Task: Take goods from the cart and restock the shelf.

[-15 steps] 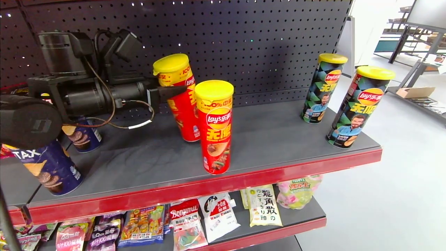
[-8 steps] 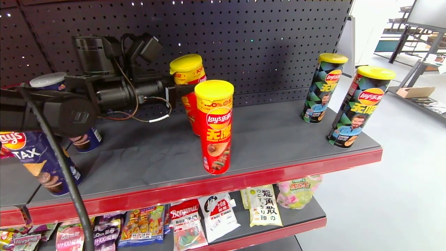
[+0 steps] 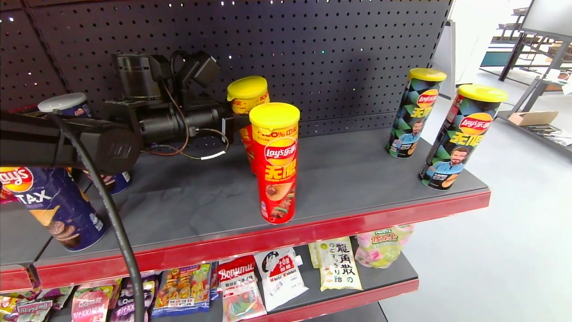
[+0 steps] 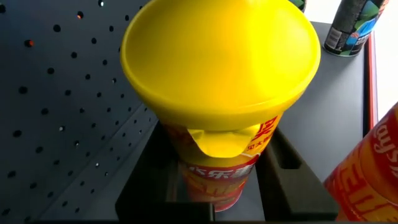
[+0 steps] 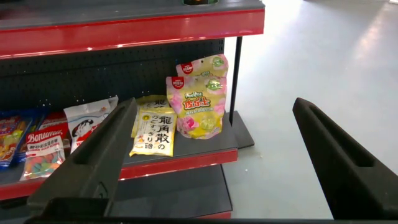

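Left gripper (image 4: pixel 217 184) clamped on red cylindrical chip can with yellow plastic lid (image 3: pixel 247 91). Can near upright, long axis roughly vertical, lid up. Right gripper (image 5: pixel 216 107) spread wide, empty.

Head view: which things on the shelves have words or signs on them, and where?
Front red cylindrical can with yellow lid: round logo, big yellow characters below.
Second red can, held by the left gripper: print mostly hidden.
Rear dark green can and front dark green can: same logo, yellow characters.
Blue can: white letters.
Snack bags on lower shelf: labels, small print unreadable.
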Available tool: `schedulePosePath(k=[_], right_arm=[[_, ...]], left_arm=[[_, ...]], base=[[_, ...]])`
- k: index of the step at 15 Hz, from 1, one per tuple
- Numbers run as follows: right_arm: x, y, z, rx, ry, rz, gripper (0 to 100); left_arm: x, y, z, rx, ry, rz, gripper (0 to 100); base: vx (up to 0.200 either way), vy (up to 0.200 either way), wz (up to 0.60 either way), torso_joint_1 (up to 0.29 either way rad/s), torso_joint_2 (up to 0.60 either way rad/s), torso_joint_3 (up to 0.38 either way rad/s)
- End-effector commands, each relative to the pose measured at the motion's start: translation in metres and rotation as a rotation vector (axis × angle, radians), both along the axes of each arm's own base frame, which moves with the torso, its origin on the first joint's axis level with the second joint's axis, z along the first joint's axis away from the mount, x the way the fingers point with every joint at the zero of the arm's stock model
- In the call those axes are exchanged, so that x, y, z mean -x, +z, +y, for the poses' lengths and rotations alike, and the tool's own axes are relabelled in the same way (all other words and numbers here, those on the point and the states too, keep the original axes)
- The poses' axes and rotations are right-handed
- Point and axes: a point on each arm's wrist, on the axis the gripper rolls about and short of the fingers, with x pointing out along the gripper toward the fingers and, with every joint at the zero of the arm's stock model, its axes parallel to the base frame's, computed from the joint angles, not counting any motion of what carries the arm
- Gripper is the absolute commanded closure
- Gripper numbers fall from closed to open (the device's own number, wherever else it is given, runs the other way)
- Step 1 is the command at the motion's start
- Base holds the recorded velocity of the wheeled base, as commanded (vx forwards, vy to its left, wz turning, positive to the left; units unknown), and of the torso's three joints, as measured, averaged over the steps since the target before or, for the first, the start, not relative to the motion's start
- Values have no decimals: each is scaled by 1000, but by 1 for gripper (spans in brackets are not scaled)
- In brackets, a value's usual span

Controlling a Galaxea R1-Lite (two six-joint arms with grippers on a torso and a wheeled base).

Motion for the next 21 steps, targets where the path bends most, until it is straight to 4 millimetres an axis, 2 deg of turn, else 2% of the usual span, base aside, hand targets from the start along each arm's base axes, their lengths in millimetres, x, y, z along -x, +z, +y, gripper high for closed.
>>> schedulePosePath(k=[1,7,8,17,18,19,21], right_arm=[[0,0,0,0,0,1,0],[0,0,0,0,0,1,0],[0,0,0,0,0,1,0],[0,0,0,0,0,1,0],[0,0,0,0,0,1,0],[0,0,0,0,0,1,0],[0,0,0,0,0,1,0]], left_arm=[[0,0,-1,1,-4,0,100],[-1,-5,-3,-8,-3,14,100],[-2,-8,-3,-10,-1,21,0],[-1,-15,-1,-25,7,47,0],[1,-16,2,-28,22,54,0],[7,-19,15,-36,65,73,0],[20,-24,29,-44,94,107,0]], base=[[0,0,0,0,0,0],[0,0,0,0,0,0],[0,0,0,0,0,0],[0,0,0,0,0,0],[0,0,0,0,0,0],[0,0,0,0,0,0],[0,0,0,0,0,0]])
